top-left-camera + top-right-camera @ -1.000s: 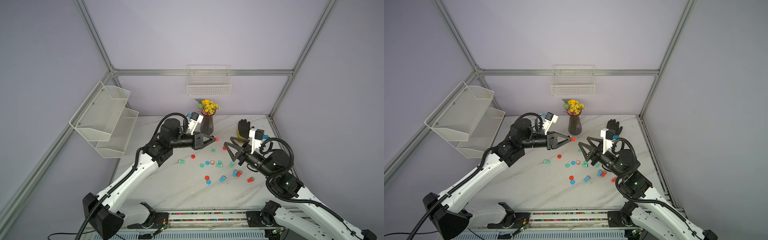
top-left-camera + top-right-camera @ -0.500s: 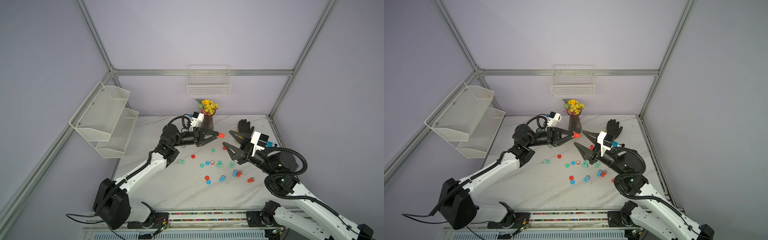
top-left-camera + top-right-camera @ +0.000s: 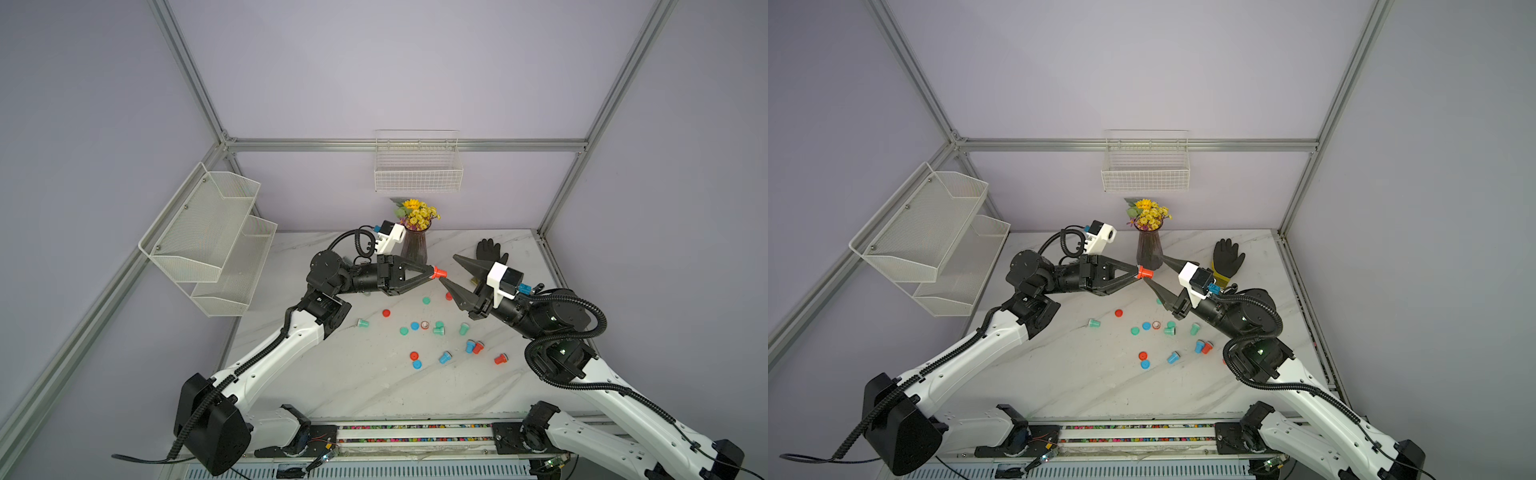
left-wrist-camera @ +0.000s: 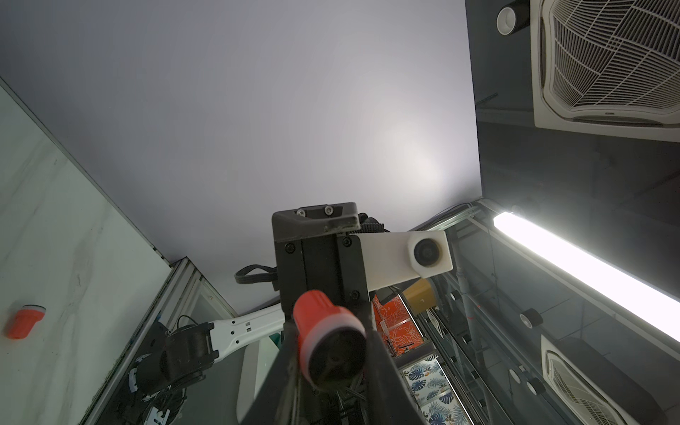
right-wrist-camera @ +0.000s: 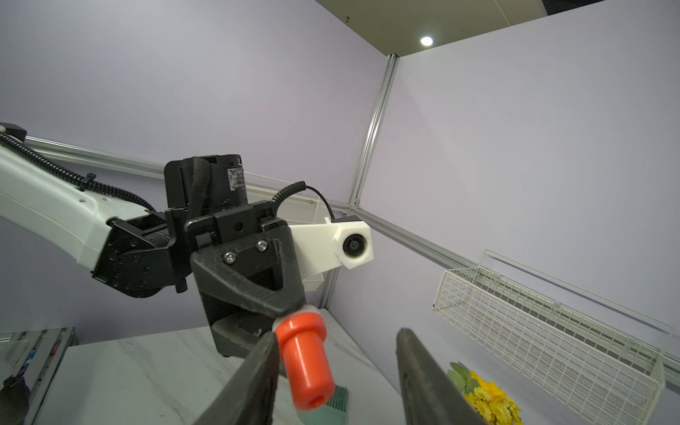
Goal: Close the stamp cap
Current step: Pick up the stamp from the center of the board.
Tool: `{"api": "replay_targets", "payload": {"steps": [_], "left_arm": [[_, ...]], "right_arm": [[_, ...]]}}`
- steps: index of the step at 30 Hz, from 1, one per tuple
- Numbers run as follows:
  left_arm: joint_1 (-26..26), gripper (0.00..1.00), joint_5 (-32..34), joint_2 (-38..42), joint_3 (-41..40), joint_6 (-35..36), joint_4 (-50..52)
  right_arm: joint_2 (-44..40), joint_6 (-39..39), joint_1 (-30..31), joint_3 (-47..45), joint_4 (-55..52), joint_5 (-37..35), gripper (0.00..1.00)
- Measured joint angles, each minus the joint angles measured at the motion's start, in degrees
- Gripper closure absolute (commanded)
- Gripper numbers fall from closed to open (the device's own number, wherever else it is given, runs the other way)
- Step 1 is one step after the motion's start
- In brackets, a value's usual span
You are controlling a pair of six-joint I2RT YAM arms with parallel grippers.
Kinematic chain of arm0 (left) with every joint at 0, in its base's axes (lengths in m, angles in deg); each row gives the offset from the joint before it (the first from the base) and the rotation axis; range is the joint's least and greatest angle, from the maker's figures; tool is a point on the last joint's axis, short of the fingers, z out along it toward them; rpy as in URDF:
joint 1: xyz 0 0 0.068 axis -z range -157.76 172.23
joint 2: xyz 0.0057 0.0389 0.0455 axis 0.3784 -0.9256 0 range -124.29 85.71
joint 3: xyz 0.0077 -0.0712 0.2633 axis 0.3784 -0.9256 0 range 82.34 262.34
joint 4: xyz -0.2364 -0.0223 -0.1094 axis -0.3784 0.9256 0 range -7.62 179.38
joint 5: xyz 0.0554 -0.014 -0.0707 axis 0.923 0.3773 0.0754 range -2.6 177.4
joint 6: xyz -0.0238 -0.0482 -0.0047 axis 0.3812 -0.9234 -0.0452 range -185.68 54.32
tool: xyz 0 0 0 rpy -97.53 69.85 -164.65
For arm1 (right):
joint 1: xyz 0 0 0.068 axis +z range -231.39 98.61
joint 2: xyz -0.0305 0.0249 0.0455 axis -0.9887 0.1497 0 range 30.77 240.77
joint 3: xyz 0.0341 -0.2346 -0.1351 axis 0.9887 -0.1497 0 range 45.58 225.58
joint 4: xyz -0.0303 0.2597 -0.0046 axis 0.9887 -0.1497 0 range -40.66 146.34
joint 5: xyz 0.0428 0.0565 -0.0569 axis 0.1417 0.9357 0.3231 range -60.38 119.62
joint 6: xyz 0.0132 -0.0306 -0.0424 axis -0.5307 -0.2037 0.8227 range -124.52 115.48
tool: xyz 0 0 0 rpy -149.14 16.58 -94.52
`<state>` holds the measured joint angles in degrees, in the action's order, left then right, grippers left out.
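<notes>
In both top views my left gripper is shut on the wide end of a red stamp, held well above the marble table. The stamp's narrow handle points at my right gripper. That gripper is open around the stamp: one finger lies right beside it, the other finger stands well apart. The left wrist view shows the stamp's wide end dark inside a white ring. Several loose round caps lie on the table, among them a red cap.
A dark vase of yellow flowers stands just behind the two grippers, with a black glove to its right. Several small stamps and caps, such as a blue stamp, litter the table's middle. A wire basket and mesh shelves hang on the walls.
My left arm carried the stamp up and to the right, then drew back a little to the left. The right gripper rose toward it, brought its fingers around the stamp, and its jaws have narrowed.
</notes>
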<state>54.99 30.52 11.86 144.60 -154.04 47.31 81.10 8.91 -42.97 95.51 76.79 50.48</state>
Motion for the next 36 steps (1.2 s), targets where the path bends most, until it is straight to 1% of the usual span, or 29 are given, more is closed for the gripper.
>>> {"api": "replay_targets", "payload": {"steps": [5, 7, 10, 12, 15, 17, 23, 29, 36], "left_arm": [[0.00, 0.89, -0.59, 0.00, 0.00, -1.44, -0.83], [0.00, 0.89, -0.76, -0.02, 0.02, -2.16, -1.53], [0.00, 0.89, -1.09, -0.02, 0.15, -3.17, -2.51], [0.02, 0.89, -1.33, -0.02, 0.31, -3.74, -3.39], [0.02, 0.89, -1.70, -0.02, 0.37, -4.26, -4.37], [0.00, 0.89, -1.84, -0.02, 0.37, -4.57, -4.63], [0.04, 0.89, -2.29, -0.02, 0.70, -5.22, -5.49], [0.37, 0.89, -2.40, -0.28, 1.46, -5.84, -6.93], [0.39, 0.89, -2.03, -0.35, 1.73, -6.80, -7.85]], "right_arm": [[2.67, -0.59, 0.00, 1.84, -0.83, 4.96, 0.60], [3.34, -0.74, 0.00, 1.92, -0.87, 6.08, 0.62], [3.56, -0.74, 0.00, 1.88, -0.90, 6.64, 0.63], [3.52, -0.70, 0.00, 1.86, -0.63, 6.69, 0.68], [3.32, -0.81, 0.00, 1.42, -0.31, 6.67, 0.69], [3.17, -0.87, 0.00, 1.38, -0.22, 6.69, 0.71], [3.15, -2.14, 0.00, 1.36, 1.75, 7.15, 0.71], [3.48, -4.35, 0.00, 0.81, 5.88, 7.74, 0.75], [4.87, -5.73, 0.00, 0.74, 9.31, 8.72, 0.74]]}}
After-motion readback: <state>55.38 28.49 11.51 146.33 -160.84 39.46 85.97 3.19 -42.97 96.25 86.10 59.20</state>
